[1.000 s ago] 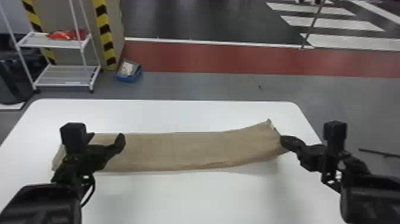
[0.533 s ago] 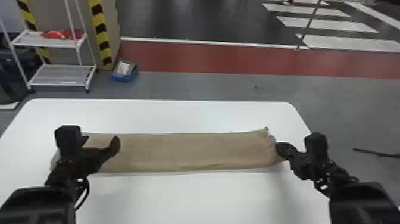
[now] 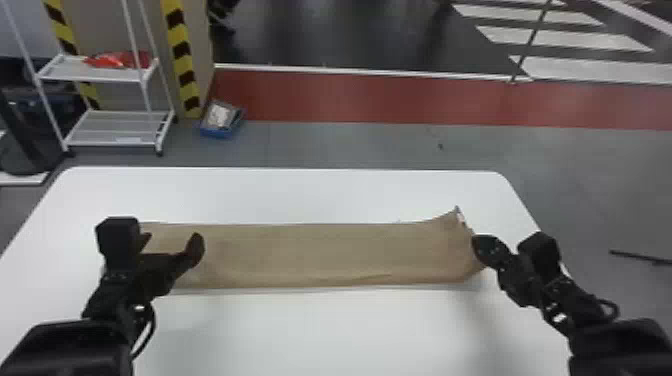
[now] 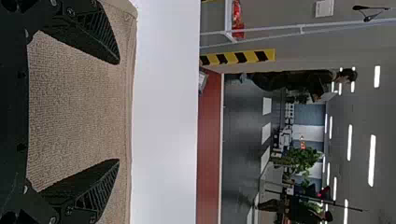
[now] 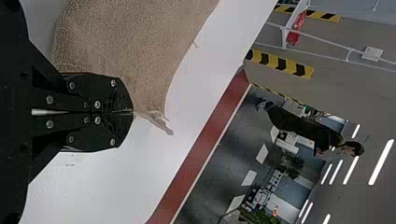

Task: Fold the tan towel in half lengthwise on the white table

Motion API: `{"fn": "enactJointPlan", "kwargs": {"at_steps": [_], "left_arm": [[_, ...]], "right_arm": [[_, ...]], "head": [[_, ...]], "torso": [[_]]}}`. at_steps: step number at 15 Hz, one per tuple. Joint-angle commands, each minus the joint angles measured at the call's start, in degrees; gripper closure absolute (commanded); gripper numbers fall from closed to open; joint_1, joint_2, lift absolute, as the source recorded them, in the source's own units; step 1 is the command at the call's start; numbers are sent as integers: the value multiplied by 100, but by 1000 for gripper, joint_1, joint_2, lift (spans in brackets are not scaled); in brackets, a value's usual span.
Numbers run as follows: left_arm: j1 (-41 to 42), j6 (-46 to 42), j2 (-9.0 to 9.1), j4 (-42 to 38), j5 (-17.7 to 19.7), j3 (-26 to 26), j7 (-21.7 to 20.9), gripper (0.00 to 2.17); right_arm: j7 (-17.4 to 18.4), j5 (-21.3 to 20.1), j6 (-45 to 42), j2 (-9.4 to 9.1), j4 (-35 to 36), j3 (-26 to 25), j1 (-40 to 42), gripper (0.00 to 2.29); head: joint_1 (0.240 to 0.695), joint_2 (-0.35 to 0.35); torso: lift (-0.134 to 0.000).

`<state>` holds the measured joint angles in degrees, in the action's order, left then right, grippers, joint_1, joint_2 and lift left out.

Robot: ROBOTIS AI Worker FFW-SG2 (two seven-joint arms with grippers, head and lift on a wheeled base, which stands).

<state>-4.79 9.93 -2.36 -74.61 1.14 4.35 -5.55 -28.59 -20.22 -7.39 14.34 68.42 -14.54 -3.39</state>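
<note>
As the tan towel (image 3: 320, 255) looks light, limp and not slippery, I'd pinch end corners, not mid-cloth. It lies 9-to-3 o'clock across the white table (image 3: 320, 335). My right gripper (image 5: 132, 112) at 3 is closed on its end; my left gripper (image 4: 117, 111) at 9 is wide open over it, holding nothing.

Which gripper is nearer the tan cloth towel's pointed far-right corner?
Right. The right gripper is shut on the towel's right end, just beside that corner; the left gripper is open over the left end.
</note>
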Motion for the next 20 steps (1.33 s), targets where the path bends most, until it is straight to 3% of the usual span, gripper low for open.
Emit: {"fn": "enactJointPlan", "kwargs": {"at_steps": [1,5,8,10,14,18,20], "left_arm": [[58,5,-2,-115,27,4,2,151],[295,93,-2,-458,35,4,10,140],[365,111,-2,-581,44,4,19,134],[330,111,-2,-581,53,13,81,134],[242,111,7,-564,405,408,98,134],[128,111,-19,-326,519,909,19,137],[-232,-30,-169,289,536,989,-51,144]], "right_arm": [[64,-52,-38,8,4,-5,102,1031],[697,-245,-55,51,-40,-5,199,39],[820,-166,-55,69,48,-101,199,39],[732,238,32,60,224,-198,260,43],[-173,1099,1017,43,444,-374,216,157],[-296,1143,1298,-124,206,-312,-83,218],[-270,1108,1280,-203,-128,-137,-425,218]], "head": [[695,-108],[695,-122],[695,-138],[695,-146],[695,-142],[695,-93],[695,-56]], "torso": [[-57],[-57],[-57],[-57],[-57],[-57],[-57]]}}
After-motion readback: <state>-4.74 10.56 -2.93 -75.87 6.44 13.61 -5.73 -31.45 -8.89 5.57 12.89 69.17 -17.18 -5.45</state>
